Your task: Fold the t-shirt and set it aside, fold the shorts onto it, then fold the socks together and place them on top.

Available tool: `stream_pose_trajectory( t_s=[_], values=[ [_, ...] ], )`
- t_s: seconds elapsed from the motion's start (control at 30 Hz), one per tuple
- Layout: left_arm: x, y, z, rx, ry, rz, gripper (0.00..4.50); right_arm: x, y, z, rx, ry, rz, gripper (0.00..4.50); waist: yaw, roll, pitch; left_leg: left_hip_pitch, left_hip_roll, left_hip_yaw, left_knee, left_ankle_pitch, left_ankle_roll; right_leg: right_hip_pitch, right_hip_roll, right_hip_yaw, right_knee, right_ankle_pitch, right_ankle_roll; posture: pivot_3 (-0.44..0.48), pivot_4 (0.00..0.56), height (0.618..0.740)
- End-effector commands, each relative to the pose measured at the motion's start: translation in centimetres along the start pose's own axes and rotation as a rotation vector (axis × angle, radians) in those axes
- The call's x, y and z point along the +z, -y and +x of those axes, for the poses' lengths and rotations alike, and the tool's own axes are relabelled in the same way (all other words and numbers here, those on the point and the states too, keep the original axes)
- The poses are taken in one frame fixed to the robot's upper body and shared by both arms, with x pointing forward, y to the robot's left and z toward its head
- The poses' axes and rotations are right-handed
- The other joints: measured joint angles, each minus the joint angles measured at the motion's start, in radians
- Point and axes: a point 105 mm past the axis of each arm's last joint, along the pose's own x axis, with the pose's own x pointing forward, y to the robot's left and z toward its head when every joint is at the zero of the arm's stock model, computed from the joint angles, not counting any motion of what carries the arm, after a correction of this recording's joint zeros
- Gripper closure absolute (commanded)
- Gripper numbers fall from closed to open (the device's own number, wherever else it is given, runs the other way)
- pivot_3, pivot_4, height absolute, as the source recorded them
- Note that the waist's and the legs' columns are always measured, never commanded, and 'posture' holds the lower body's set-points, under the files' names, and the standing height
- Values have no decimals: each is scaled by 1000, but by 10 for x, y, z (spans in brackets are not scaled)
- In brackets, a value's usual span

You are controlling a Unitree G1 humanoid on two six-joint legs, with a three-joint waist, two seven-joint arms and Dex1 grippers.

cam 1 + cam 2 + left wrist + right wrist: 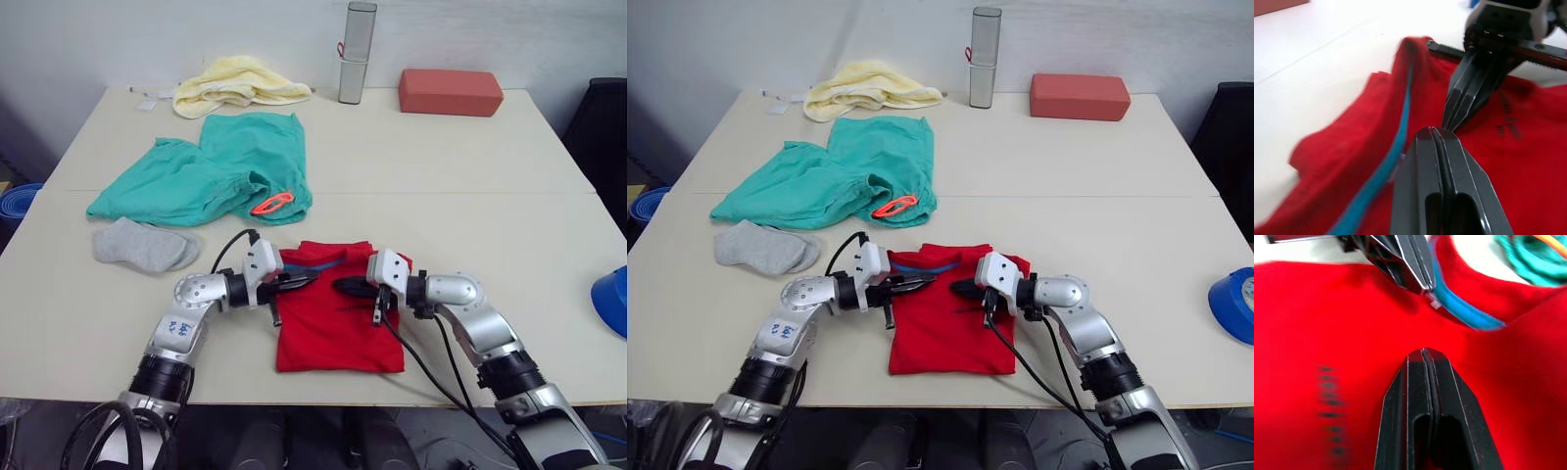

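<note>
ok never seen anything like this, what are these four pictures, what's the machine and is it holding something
It is a humanoid robot with two arms, each ending in a two-fingered black gripper. The two wide pictures come from a stereo camera on its head, looking down over a table. The two close-ups come from cameras on its wrists, looking along the fingers.

On the table lie a folded red t-shirt, teal shorts, grey socks, a yellow towel, a grey case and a red block.

The left gripper and right gripper point at each other over the t-shirt's collar end. Both are shut, with no cloth seen between the fingers, so nothing is held.
</note>
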Motion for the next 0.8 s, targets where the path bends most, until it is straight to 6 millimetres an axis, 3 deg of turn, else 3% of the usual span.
stream_pose_trajectory(
  t_s=[0.03,0.2,0.37,0.4,0.53,0.63,0.73,0.8],
  values=[
    [8,-17,3,106,27,20,4463,4,25,-7,-127,37,38,4500,0,0,0,-1,0,0,0,0,0,-1,0,0,1,0,0,0,150,740],
    [0,-30,3,210,-3,-14,4463,-8,56,-19,-321,8,141,4500,-3,0,0,-2,1,2,0,2,-2,-3,1,1,2,0,0,0,150,740],
    [-6,-36,-2,267,-21,-8,4463,-17,73,-40,-448,-33,161,4500,-2,0,0,-2,0,2,0,2,-2,-4,0,2,2,0,0,0,150,740],
    [-3,-40,-5,292,-7,8,4463,-15,77,-45,-468,-18,166,4500,-1,0,0,-2,0,2,0,2,-2,-4,0,2,2,0,0,0,150,740],
    [39,-50,-23,367,227,13,4463,11,81,-70,-482,146,255,4500,0,0,0,-3,0,2,0,2,-2,-5,0,2,2,0,0,0,150,740],
    [52,-23,-37,186,255,61,4500,23,66,-84,-386,168,302,3967,0,0,0,-5,1,2,-1,2,-2,-6,0,1,2,0,0,0,150,740],
    [50,12,-60,-25,220,132,3879,20,46,-101,-305,93,439,2899,-5,1,-1,-5,1,2,-2,2,-1,-5,0,2,2,0,0,0,150,740],
    [48,20,-75,-68,203,131,3278,11,34,-114,-282,-16,579,2188,-4,1,0,-4,2,2,-2,1,-1,-5,0,2,0,0,0,0,150,740]
  ],
)
